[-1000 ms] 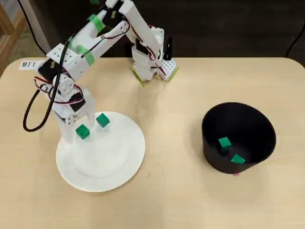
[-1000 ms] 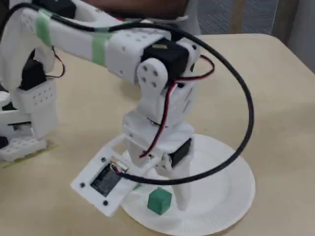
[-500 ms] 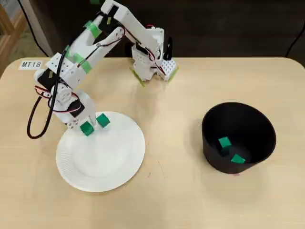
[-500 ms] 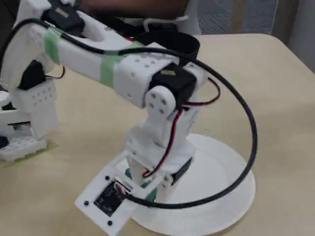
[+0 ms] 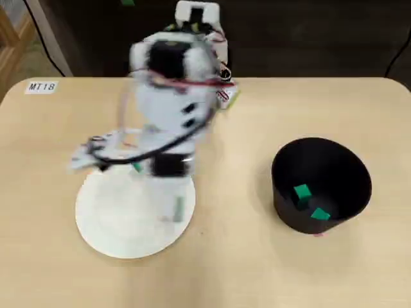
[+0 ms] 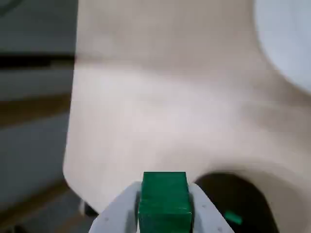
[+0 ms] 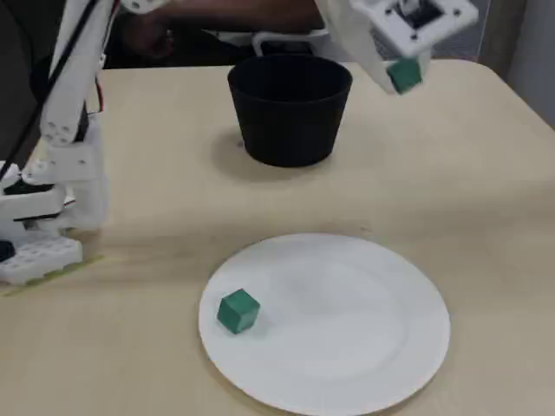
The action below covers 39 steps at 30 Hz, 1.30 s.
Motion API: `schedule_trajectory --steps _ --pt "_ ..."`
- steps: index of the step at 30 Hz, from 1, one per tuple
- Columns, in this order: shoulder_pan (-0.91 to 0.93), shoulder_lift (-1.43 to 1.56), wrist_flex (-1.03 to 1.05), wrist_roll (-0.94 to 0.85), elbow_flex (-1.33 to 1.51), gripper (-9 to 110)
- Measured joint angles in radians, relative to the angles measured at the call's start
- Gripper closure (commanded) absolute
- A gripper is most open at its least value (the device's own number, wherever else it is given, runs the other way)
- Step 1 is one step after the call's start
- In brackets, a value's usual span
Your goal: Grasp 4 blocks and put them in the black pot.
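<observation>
My gripper (image 7: 403, 74) is shut on a green block (image 7: 404, 76) and holds it high in the air, to the right of the black pot (image 7: 290, 108) in the fixed view. The wrist view shows the block (image 6: 164, 200) clamped between the white fingers (image 6: 204, 213), with the pot's opening (image 6: 243, 194) at the lower right. In the overhead view the pot (image 5: 321, 168) holds two green blocks (image 5: 302, 192) (image 5: 320, 214). Another green block (image 7: 238, 311) lies on the white plate (image 7: 347, 338). The arm (image 5: 170, 102) is motion-blurred in the overhead view.
The arm's base (image 7: 48, 217) stands at the left in the fixed view. The plate (image 5: 128, 224) is left of the pot in the overhead view. A table edge (image 6: 70, 145) shows at the left in the wrist view.
</observation>
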Motion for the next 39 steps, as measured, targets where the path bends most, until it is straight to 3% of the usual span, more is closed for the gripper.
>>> schedule_trajectory --steps 3,9,10,12,14,15,18,19,22,30,33,37,39 --pt "-0.170 0.080 0.000 0.000 0.129 104" --pt "-0.239 0.161 0.002 -0.003 0.357 104" --pt "-0.244 0.167 0.002 -0.003 0.380 101" --pt "-0.261 0.166 0.002 0.000 0.405 80" --pt "-0.284 0.163 0.002 -0.028 0.422 73" --pt "-0.296 0.156 0.002 -0.035 0.422 74" --pt "-0.310 0.120 0.002 -0.034 0.425 97" --pt "-0.288 0.112 0.002 -0.017 0.425 104" --pt "-0.160 0.112 0.000 0.029 0.426 104" --pt "0.437 0.110 -0.012 0.287 0.525 104" --pt "0.563 0.175 -0.040 0.379 0.664 104" --pt "0.643 0.451 -0.282 0.453 1.035 104" --pt "0.655 0.515 -0.380 0.469 1.163 97"
